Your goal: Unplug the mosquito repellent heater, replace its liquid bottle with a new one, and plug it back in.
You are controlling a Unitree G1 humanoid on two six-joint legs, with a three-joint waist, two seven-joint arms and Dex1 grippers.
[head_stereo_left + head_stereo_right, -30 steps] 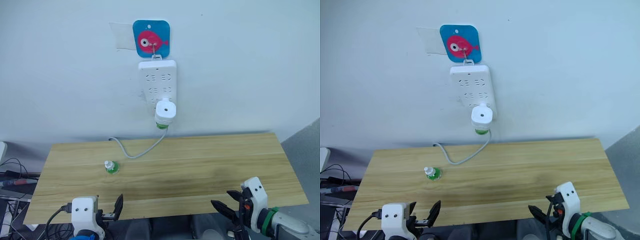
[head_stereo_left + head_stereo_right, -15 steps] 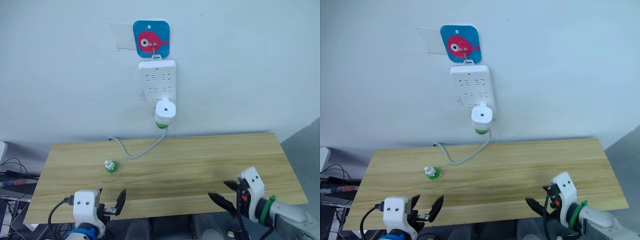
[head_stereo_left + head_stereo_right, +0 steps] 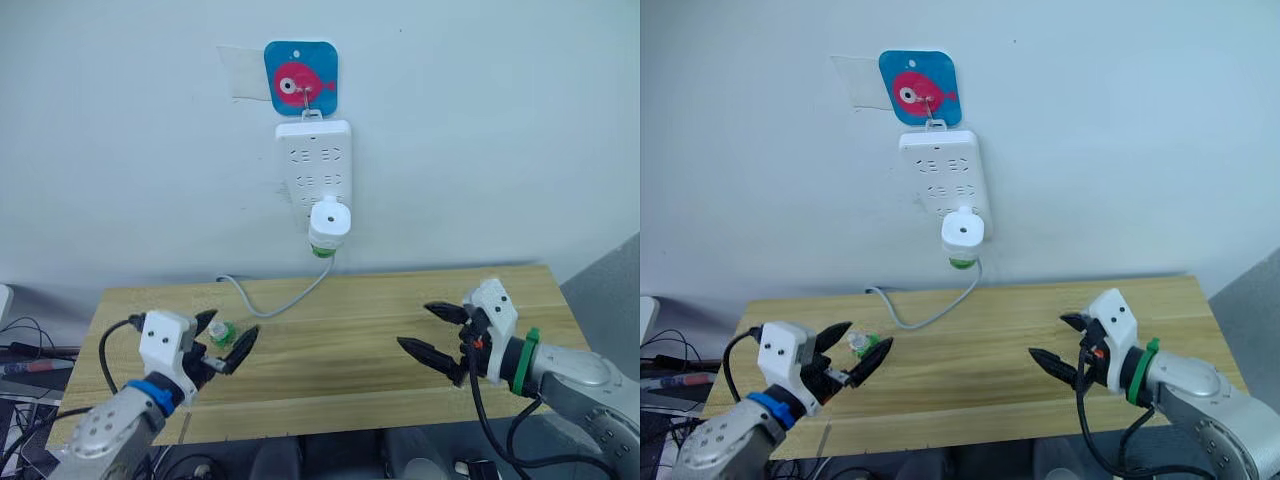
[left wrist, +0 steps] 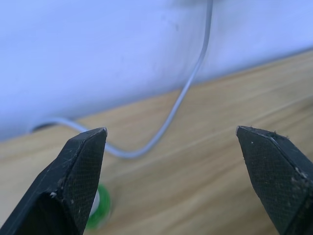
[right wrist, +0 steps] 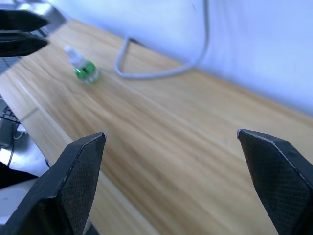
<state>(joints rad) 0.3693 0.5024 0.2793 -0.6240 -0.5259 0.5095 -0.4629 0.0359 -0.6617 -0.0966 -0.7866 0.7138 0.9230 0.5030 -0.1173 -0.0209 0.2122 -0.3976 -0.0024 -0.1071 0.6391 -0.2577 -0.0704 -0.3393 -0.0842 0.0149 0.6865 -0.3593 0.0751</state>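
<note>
The white mosquito repellent heater [image 3: 330, 220] is plugged into the lowest socket of the wall power strip [image 3: 314, 160], with a green-collared liquid bottle [image 3: 322, 251] hanging under it. A second small bottle [image 3: 221, 332] with a green collar stands on the wooden table [image 3: 350, 320] at the left. My left gripper [image 3: 236, 322] is open just in front of this bottle, which shows low beside one finger in the left wrist view [image 4: 98, 213]. My right gripper [image 3: 413, 324] hovers open over the table's right half, holding nothing.
A white cable [image 3: 275, 303] runs from the power strip down onto the table behind the bottle. A blue hook plate with a red fish [image 3: 301, 78] holds the strip on the wall. Loose wires [image 3: 25, 345] lie beyond the table's left edge.
Both arms have risen and moved forward from near the table's front edge to over the tabletop. The left gripper now sits by the table bottle; the right has moved forward and inward.
</note>
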